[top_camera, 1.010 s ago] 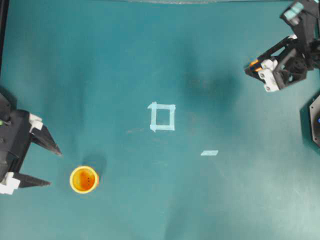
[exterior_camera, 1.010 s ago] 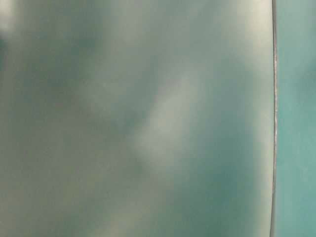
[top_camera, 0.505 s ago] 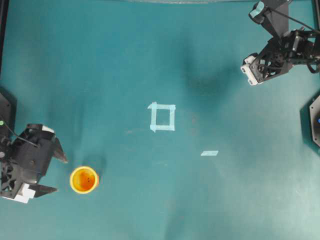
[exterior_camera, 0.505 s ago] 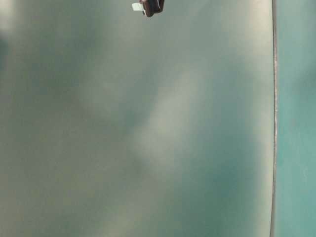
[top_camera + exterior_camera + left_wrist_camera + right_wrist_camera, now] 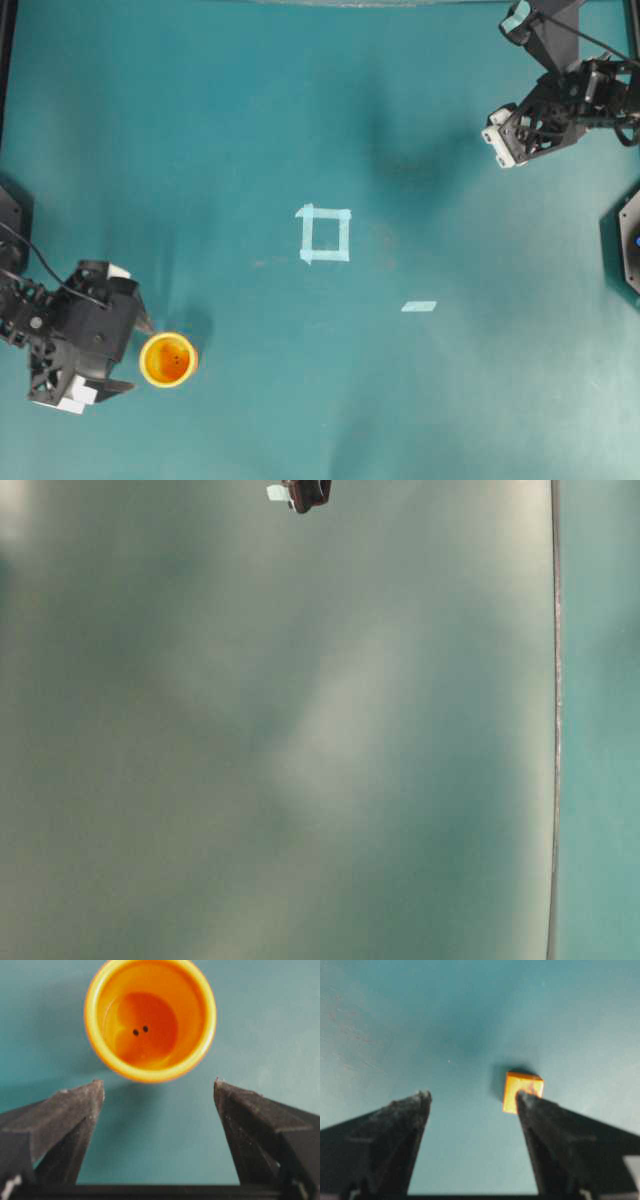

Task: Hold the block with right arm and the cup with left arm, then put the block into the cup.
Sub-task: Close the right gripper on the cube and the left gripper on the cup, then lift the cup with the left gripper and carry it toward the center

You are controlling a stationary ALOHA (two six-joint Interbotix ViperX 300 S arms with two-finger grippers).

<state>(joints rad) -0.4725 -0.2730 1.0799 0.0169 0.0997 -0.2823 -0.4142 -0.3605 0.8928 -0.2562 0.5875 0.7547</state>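
The yellow cup (image 5: 168,359) with its orange inside stands upright at the lower left of the table. My left gripper (image 5: 137,355) sits just left of it, open. In the left wrist view the cup (image 5: 150,1017) is just beyond the gap between the fingertips (image 5: 95,1091), not touching them. At the far right my right arm (image 5: 545,110) points down. In the right wrist view the orange block (image 5: 520,1089) lies on the table beside the right fingertip, which covers part of it. My right gripper (image 5: 472,1096) is open and holds nothing. The overhead view hides the block.
A pale tape square (image 5: 324,233) marks the table's middle, with a short tape strip (image 5: 419,306) to its lower right. A black base (image 5: 628,240) sits at the right edge. The table-level view is a blur, with a small dark part (image 5: 302,492) at its top.
My left gripper has moved right and tilted down, up close to the cup. The right arm swung and tilted down over the block's spot, then hardly moved.
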